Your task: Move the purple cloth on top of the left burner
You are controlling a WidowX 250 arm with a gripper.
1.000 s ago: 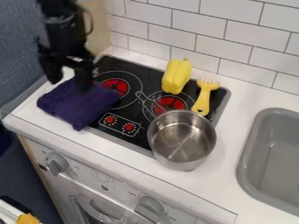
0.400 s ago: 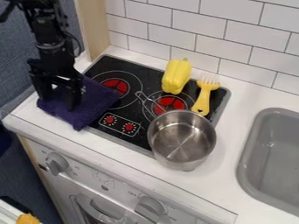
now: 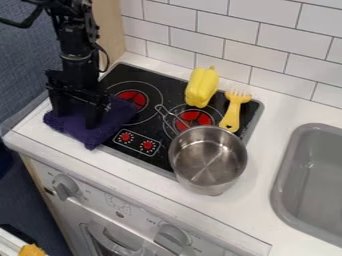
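Purple cloth (image 3: 110, 122) is laid across the stove's (image 3: 172, 92) left edge, beneath and between the gripper's (image 3: 77, 114) wide-parted jaws — left burner (image 3: 131, 99) to be reached rightward

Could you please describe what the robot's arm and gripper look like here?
The arm is black, built from chunky jointed segments with small paler details at the joints. A thin dark cable loops out along one side, and a thicker dark cable curves off near the top. The gripper is also black, with a wide, blocky body and two straight, narrow fingers.
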